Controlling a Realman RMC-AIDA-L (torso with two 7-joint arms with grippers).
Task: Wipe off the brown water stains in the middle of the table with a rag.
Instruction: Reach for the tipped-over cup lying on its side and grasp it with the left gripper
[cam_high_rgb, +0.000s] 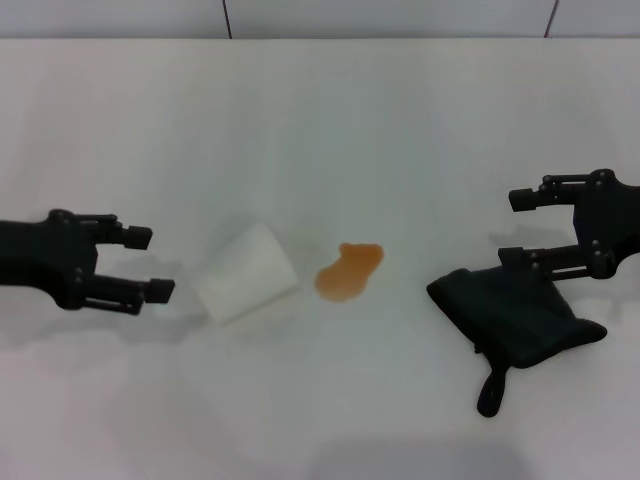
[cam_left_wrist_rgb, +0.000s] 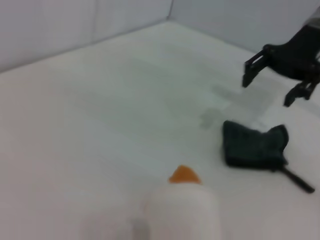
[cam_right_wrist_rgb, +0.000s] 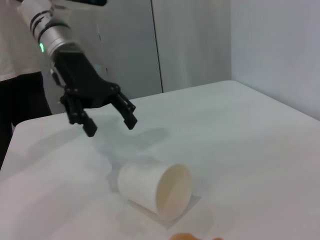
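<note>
The brown water stains (cam_high_rgb: 350, 271) form one orange-brown blotch in the middle of the white table (cam_high_rgb: 380, 130); part of it shows in the left wrist view (cam_left_wrist_rgb: 184, 175) and at the edge of the right wrist view (cam_right_wrist_rgb: 185, 236). The black rag (cam_high_rgb: 515, 310) lies crumpled to the right of the stain, its loop tail toward the front, and also appears in the left wrist view (cam_left_wrist_rgb: 255, 146). My right gripper (cam_high_rgb: 512, 228) hovers open just behind the rag, holding nothing; it also shows from the left wrist (cam_left_wrist_rgb: 269, 89). My left gripper (cam_high_rgb: 150, 264) is open and empty at the left (cam_right_wrist_rgb: 111, 126).
A white paper cup (cam_high_rgb: 245, 272) lies on its side just left of the stain, between it and my left gripper, its mouth facing the right wrist camera (cam_right_wrist_rgb: 157, 190). A person stands behind the table's far left side.
</note>
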